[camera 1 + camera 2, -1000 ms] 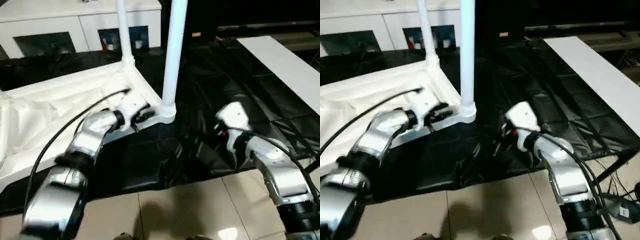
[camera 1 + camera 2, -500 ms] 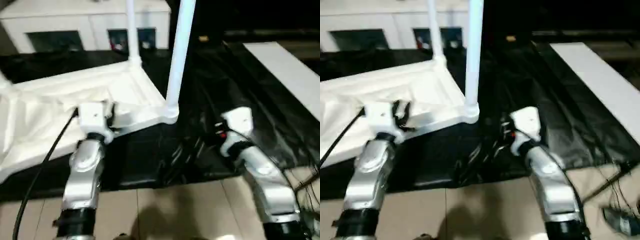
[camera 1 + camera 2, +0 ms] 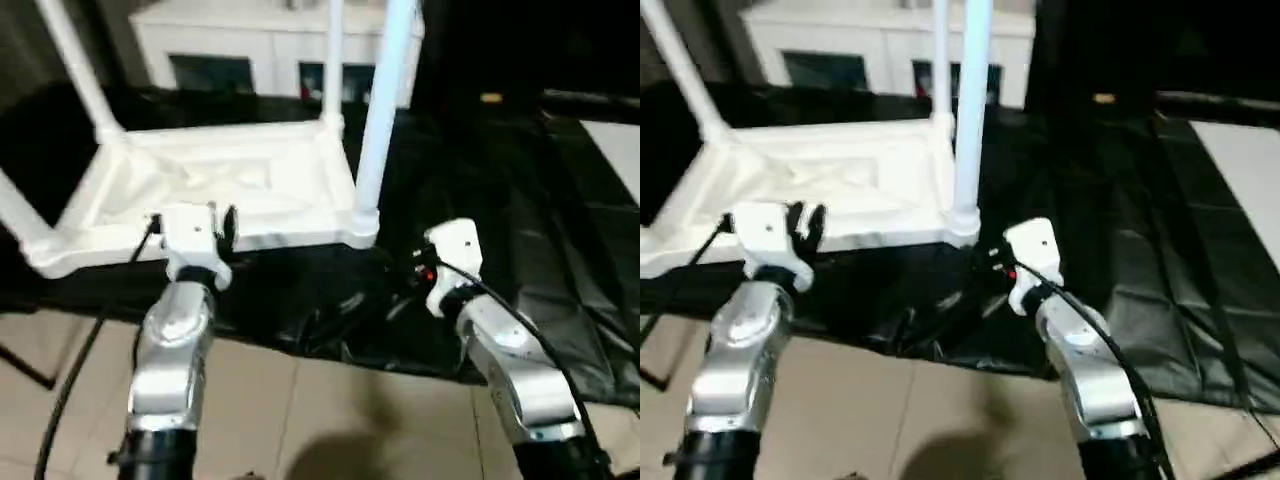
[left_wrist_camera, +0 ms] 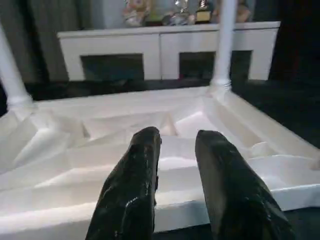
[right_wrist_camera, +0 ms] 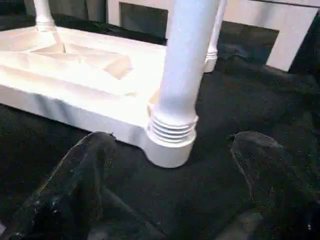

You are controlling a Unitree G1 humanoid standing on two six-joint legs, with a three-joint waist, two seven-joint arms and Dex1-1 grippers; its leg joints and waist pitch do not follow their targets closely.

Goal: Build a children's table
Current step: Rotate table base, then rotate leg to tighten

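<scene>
Table: the children's table (image 3: 215, 185) lies upside down on the black sheet (image 3: 470, 230), white plastic, ribbed underside facing up.
Legs: four counted, all standing upright in the corner sockets — near right leg (image 3: 385, 95), far right leg (image 3: 333, 60), far left leg (image 3: 75, 70), near left leg (image 3: 18, 210) at the left edge of the head view.
Look: the near right leg meets its round socket (image 5: 170, 137) with a band of thread-like ridges showing just above it; the panel's recesses form shallow triangular pockets, nothing lying in them.
Left gripper: left gripper (image 4: 175, 145) hovers just before the tabletop's near edge, its two black fingers (image 4: 140, 170) a narrow gap apart, nothing between them.
Right gripper: right gripper (image 5: 170, 200) sits low over the black sheet, facing the near right socket, fingers (image 5: 75, 175) spread wide, gripping nothing, the socket ahead of their tips, not between them.
Cabinet: a white cabinet (image 3: 270, 45) stands beyond the table, with two dark glass-fronted compartments in sight; small colourful items sit in the right one (image 3: 335, 85), too blurred to name.
On top: a few small figures (image 4: 165, 7) line the cabinet's top, seen from the left wrist.
Floor: beige tiles (image 3: 330, 410) under both silver forearms.
Right side: a white board (image 3: 615, 150) lies on the sheet, well apart from the table.
</scene>
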